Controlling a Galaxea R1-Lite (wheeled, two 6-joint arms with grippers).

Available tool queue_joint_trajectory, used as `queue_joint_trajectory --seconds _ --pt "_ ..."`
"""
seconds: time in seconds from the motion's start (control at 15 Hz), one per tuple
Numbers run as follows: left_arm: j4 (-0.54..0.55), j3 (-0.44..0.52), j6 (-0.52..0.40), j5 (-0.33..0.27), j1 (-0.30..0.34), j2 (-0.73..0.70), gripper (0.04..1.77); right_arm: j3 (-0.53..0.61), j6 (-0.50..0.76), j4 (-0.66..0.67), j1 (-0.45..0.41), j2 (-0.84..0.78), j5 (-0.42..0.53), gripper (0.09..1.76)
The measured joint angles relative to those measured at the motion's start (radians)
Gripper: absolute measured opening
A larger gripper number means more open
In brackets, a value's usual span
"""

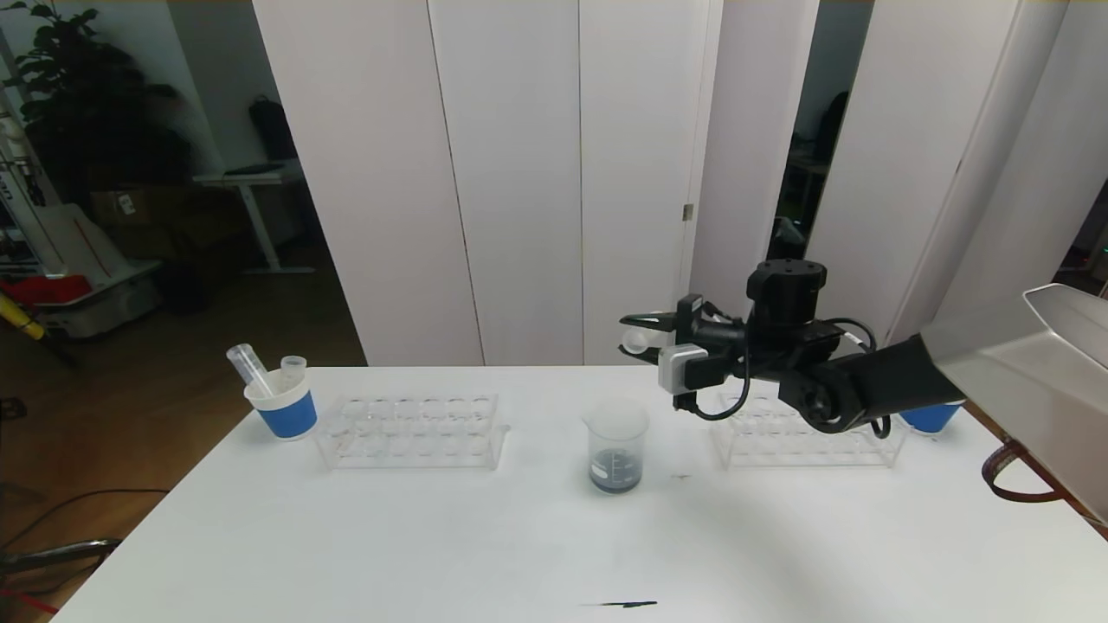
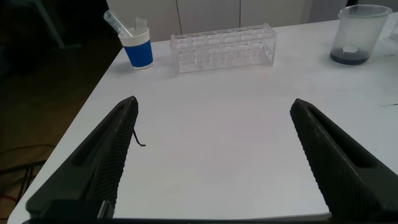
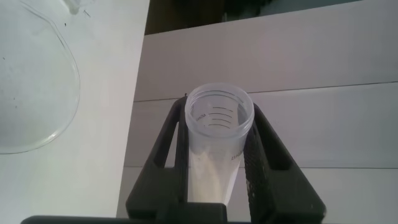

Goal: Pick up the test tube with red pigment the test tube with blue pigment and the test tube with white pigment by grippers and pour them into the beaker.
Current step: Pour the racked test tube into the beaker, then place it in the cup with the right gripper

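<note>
White table [image 1: 389, 536], clear beaker [image 1: 616, 446] near centre, upright, dark bluish liquid at bottom. Faint graduation marks on beaker wall, not readable.

Right gripper [image 1: 645, 333] raised above table, just above and slightly right of beaker, clamped on test tube with white pigment [image 3: 216, 149]. Tube lying roughly level between the jaws, open mouth toward wrist camera, cream-white liquid pooled along lower wall. Printed scale lines plus a small number inside tube near rim, too small to read. Beaker rim [image 3: 37, 81] visible in right wrist view, beside tube, apart from it.

Left gripper [image 2: 214, 162] low over near-left part of table, jaws wide apart, holding nothing.

Clear plastic rack [image 1: 411, 431] left of beaker, blue-banded white cup [image 1: 284, 402] at its left end, two clear tubes [image 1: 251, 368] leaning in cup. Second clear rack [image 1: 805, 437] right of beaker, partly behind right arm; another blue cup [image 1: 928, 417] at its far right, mostly hidden.

Short dark mark [image 1: 625, 604] on table near front edge. No brand names legible anywhere.
</note>
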Motion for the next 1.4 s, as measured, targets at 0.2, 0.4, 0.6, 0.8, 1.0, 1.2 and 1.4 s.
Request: queue_joint_trajectory --seconds 0.2,0.4,0.6,0.8,1.0,1.2,1.4 --pt "0.0 0.0 0.0 0.0 0.0 0.0 1.75 -0.018 -0.07 0.001 -0.003 0.011 0.004 0.58" --pt "0.0 0.0 0.0 0.0 0.0 0.0 1.75 -0.04 -0.13 0.001 -0.002 0.024 0.006 0.58" --pt "0.0 0.0 0.0 0.0 0.0 0.0 1.75 -0.058 -0.158 0.002 0.003 0.037 0.009 0.58" --pt "0.0 0.0 0.0 0.0 0.0 0.0 1.75 -0.073 -0.234 0.043 -0.001 0.046 0.041 0.58" --pt "0.0 0.0 0.0 0.0 0.0 0.0 1.75 -0.107 -0.244 0.059 -0.004 0.051 0.043 0.58" --pt "0.0 0.0 0.0 0.0 0.0 0.0 1.75 -0.117 -0.275 0.066 -0.003 0.055 0.057 0.58" --pt "0.0 0.0 0.0 0.0 -0.001 0.0 1.75 -0.132 -0.309 0.076 -0.005 0.056 0.066 0.58"
